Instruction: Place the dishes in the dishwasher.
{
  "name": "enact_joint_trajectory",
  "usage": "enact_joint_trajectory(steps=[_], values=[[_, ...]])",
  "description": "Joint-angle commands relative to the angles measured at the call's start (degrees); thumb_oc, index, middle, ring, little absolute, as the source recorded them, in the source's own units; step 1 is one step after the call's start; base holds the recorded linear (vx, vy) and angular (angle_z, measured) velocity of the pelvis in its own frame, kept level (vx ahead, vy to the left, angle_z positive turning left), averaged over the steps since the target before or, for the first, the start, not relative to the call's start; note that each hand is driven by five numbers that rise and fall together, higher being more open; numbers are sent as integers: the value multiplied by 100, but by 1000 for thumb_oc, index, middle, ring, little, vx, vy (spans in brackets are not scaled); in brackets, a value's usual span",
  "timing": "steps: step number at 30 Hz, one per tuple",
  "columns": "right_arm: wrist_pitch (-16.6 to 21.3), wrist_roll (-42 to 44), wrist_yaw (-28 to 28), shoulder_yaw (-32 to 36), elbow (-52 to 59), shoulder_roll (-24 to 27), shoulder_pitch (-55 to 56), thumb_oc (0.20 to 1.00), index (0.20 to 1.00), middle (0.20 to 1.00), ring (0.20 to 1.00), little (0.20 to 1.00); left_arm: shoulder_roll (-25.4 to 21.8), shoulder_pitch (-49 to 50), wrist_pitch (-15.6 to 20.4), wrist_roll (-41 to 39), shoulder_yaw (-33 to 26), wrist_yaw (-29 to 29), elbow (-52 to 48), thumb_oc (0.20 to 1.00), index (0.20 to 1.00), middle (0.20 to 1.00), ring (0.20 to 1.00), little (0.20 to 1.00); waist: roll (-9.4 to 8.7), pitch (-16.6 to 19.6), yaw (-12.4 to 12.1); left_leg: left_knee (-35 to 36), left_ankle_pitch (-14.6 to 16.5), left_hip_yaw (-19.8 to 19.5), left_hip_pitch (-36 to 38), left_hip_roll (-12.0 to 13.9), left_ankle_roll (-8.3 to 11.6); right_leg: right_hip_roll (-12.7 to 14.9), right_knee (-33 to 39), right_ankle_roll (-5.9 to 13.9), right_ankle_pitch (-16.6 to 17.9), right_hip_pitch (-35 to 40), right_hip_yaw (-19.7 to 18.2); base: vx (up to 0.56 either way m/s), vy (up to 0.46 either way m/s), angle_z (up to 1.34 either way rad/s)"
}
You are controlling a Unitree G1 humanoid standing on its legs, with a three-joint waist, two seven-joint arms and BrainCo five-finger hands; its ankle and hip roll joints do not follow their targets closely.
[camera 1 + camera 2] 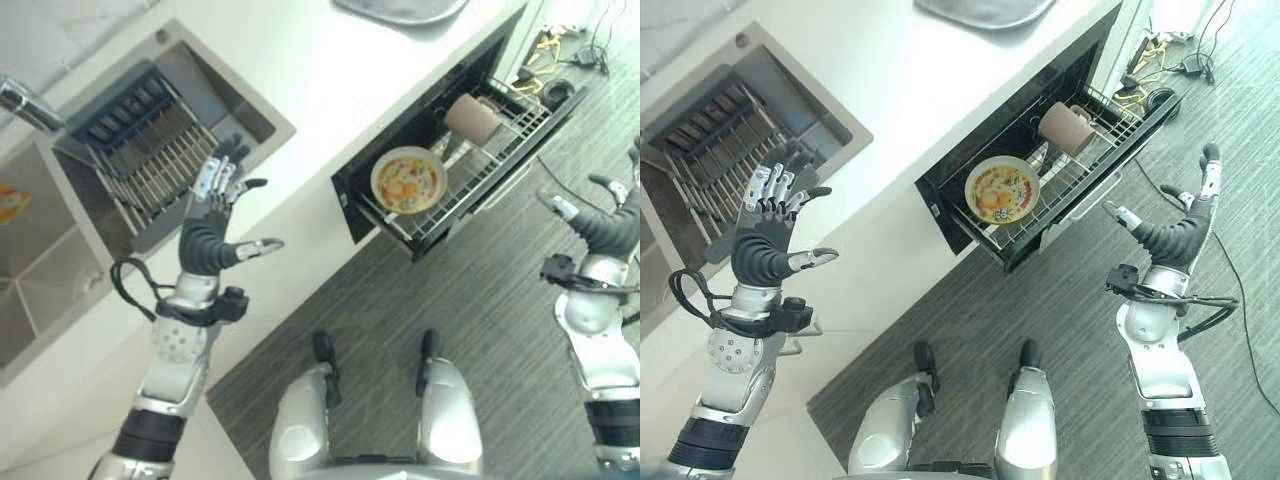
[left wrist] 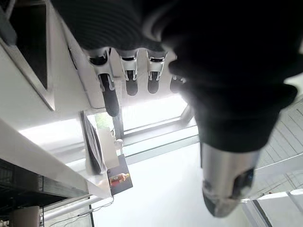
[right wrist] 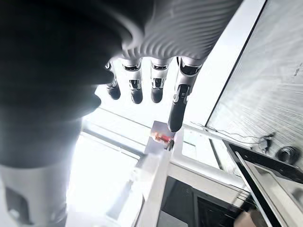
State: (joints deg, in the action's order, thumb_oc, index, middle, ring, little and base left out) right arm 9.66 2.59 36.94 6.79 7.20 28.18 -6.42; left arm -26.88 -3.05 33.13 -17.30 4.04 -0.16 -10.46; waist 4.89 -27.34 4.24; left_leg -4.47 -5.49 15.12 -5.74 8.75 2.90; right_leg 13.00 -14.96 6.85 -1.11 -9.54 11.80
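Here, both hands raised and empty: left hand point(image 1: 212, 205) at left of frame over the white counter point(image 1: 330, 70), fingers spread wide; right hand point(image 1: 1180, 232) at right of frame above the grey floor point(image 1: 1060, 300), fingers likewise splayed. At upper centre, dishwasher rack point(image 1: 470, 185) pulled out, already carrying a yellow patterned plate point(image 1: 408, 180) and a tan cup point(image 1: 470, 118) on its side. Sink point(image 1: 60, 270) and its drying rack point(image 1: 150, 150) at upper left apparently without dishes. Loading seemingly complete; best next step, probably, a flat push of the rack inward, kept clear of plate and cup. Both dishes well apart from either hand's fingers.
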Motion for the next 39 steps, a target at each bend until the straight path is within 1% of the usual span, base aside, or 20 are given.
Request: enact_joint_trajectory(steps=[1,3,8,9,11,15,17,19,22,23,24,25,26,27,28,29,30,31,35,39], values=[[733,1323,-232,276,-221,-207,-32,1000,1000,1000,1000,1000,-47,-2,334,-414,-23,-273,27,1000,1000,1000,1000,1000,-92,311,101,-98,732,187,318,132,1,-25,85,-120,-744,630,279,45,110,-9],[758,2238,-831,179,-567,-470,75,1000,1000,1000,1000,1000,39,100,254,-537,101,-362,259,1000,1000,1000,1000,1000,-71,544,105,13,711,185,545,124,5,-33,200,-131,-716,863,341,73,82,-4],[1125,2560,-1240,-72,-1142,-770,266,1000,1000,1000,1000,1000,149,178,254,-715,317,-406,629,1000,1000,1000,1000,1000,-20,945,83,128,739,250,987,142,18,-57,275,-169,-763,1281,517,113,29,4],[1298,3373,-1436,-70,-1666,-881,324,1000,1000,1000,1000,1000,176,171,321,-733,376,-479,805,1000,1000,1000,1000,1000,-32,1016,51,57,836,204,1115,111,-12,-72,249,-206,-814,1420,552,170,-22,2],[1433,3579,-1598,-25,-2001,-970,386,1000,1000,1000,1000,1000,177,195,298,-732,398,-529,837,1000,1000,1000,1000,1000,-36,1039,22,-111,931,170,1144,116,-36,-81,90,-265,-904,1474,572,166,-29,3],[1480,3967,-1865,62,-2721,-1037,398,1000,1000,1000,1000,1000,184,259,234,-789,453,-611,904,1000,1000,1000,1000,1000,17,960,-46,-755,1294,-16,1141,75,-72,-28,-731,-399,-1365,1506,509,276,13,8],[1510,4275,-2063,91,-3032,-1013,328,1000,1000,1000,1000,1000,217,333,163,-738,487,-438,826,1000,1000,1000,1000,1000,95,855,-69,-1242,1516,-111,969,31,-144,17,-1349,-523,-1664,1337,457,234,78,23],[1518,4442,-2120,104,-3260,-963,177,1000,1000,1000,1000,1000,228,292,195,-760,531,-317,854,1000,1000,1000,1000,1000,149,790,-83,-1476,1620,-134,763,-6,-192,61,-1703,-576,-1810,1070,412,27,70,11],[1443,4779,-2319,132,-3869,-858,-201,1000,1000,1000,1000,1000,229,98,210,-718,700,-136,995,1000,1000,1000,1000,1000,211,659,-133,-1828,1666,-241,353,-23,-210,98,-2163,-655,-1931,637,299,-55,32,-8],[1347,4808,-2508,64,-4309,-788,-511,1000,1000,1000,1000,1000,225,-40,217,-637,821,-66,1034,1000,1000,1000,1000,1000,261,527,-187,-1830,1513,-285,181,-51,-274,95,-2298,-719,-1835,379,279,12,15,-11],[1327,4776,-2547,47,-4372,-772,-549,1000,1000,1000,1000,1000,225,-55,227,-610,840,-59,1045,1000,1000,1000,1000,1000,250,513,-201,-1857,1597,-361,191,-90,-232,92,-2337,-675,-1925,380,213,-76,11,-8],[1274,4837,-2641,18,-4556,-684,-734,1000,1000,1000,1000,1000,183,-151,244,-510,888,13,1018,1000,1000,1000,1000,1000,279,414,-237,-1806,1449,-379,66,-116,-277,87,-2366,-712,-1802,192,234,-39,-2,3],[1226,4940,-2749,20,-4673,-640,-829,1000,1000,1000,1000,1000,166,-207,254,-464,919,57,1013,1000,1000,1000,1000,1000,282,367,-259,-1815,1438,-408,5,-139,-281,94,-2407,-707,-1795,103,220,-150,-3,-2],[985,5178,-2949,30,-4791,-559,-985,1000,1000,1000,1000,1000,118,-296,249,-472,956,106,986,1000,1000,1000,1000,1000,290,279,-292,-1833,1419,-451,-98,-178,-286,97,-2480,-698,-1779,-46,201,-90,-30,-4],[804,5315,-3161,-52,-5122,-460,-1426,1000,1000,1000,1000,1000,29,-504,201,-485,1061,193,951,1000,1000,1000,1000,1000,306,117,-386,-2001,1534,-556,-332,-257,-267,147,-2659,-641,-1870,-279,128,-120,-40,-5],[743,5318,-3188,-63,-5220,-424,-1603,1000,1000,1000,1000,1000,0,-588,201,-500,1073,196,964,1000,1000,1000,1000,1000,311,65,-413,-2057,1542,-568,-438,-273,-277,164,-2715,-636,-1868,-386,119,-178,-41,7],[680,5338,-3222,-77,-5323,-389,-1796,1000,1000,1000,1000,1000,-27,-688,166,-508,1080,208,955,1000,1000,1000,1000,1000,333,1,-439,-2064,1428,-533,-579,-263,-326,181,-2735,-679,-1754,-531,170,-172,-29,9],[586,5449,-3380,-90,-5514,-316,-2094,1000,1000,1000,1000,1000,-49,-812,177,-487,1120,236,960,1000,1000,1000,1000,1000,344,-112,-477,-2158,1527,-603,-705,-318,-300,200,-2836,-619,-1847,-661,99,-168,-19,11],[357,5161,-3772,-268,-5873,57,-2934,1000,1000,1000,1000,1000,-181,-1032,261,-465,1185,347,899,1000,1000,1000,1000,1000,426,-246,-651,-2276,1485,-693,-1288,-441,-357,227,-2963,-587,-1786,-1264,52,-118,-1,7],[140,4892,-4336,-650,-5842,180,-3591,1000,1000,1000,1000,1000,-325,-1169,199,-529,1106,191,778,1000,1000,1000,1000,1000,385,-246,-845,-2371,1450,-755,-1769,-451,-401,194,-3042,-604,-1732,-1693,67,-86,-66,9]])
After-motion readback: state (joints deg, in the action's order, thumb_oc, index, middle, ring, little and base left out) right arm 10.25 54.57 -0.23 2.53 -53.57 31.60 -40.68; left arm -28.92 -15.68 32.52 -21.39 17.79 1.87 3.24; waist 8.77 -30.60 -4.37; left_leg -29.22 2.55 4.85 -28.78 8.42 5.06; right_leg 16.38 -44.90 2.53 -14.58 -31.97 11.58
